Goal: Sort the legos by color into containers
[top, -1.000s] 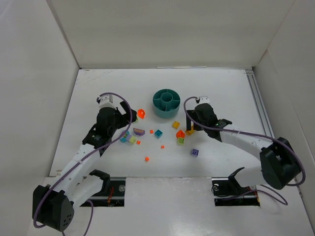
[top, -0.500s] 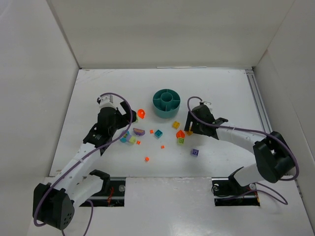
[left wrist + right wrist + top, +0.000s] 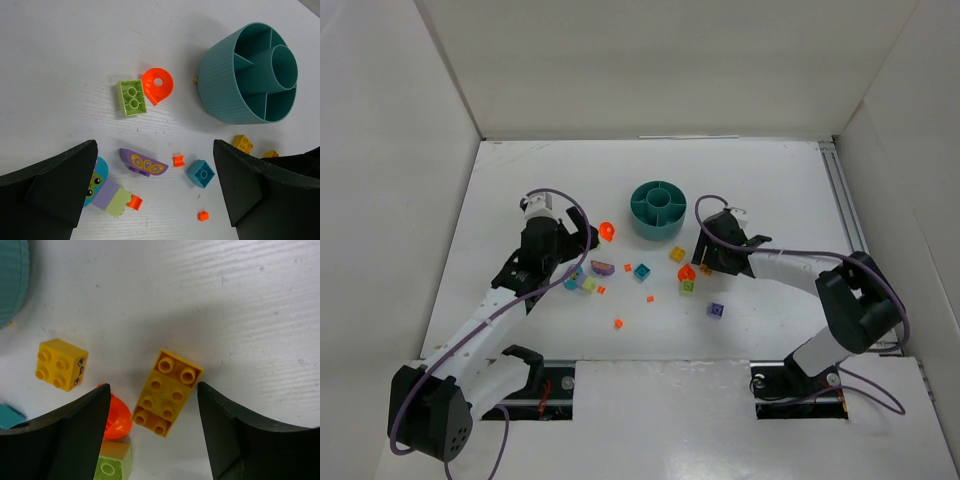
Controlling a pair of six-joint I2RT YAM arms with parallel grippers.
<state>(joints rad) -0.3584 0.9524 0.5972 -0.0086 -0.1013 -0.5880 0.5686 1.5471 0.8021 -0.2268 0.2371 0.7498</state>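
Our left gripper (image 3: 155, 150) has its jaws spread wide, with nothing gripped. Its left finger (image 3: 50, 185) cuts off half of a pastel face piece (image 3: 102, 192) (teal, lilac and lime). A smooth purple curved lego (image 3: 143, 163) lies between the jaws. Ahead of them sit a studded lime brick (image 3: 132, 97) and, to the right, the ribbed teal dish (image 3: 225, 85). Our right gripper (image 3: 154, 387) straddles a studded amber brick (image 3: 166, 392) with its jaws apart. We cannot tell whether the right jaw touches the brick's corner.

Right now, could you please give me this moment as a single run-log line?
right end effector: open, straddling eight-stud yellow plastic brick | left end effector: open, holding nothing | round teal plastic dish: looks empty
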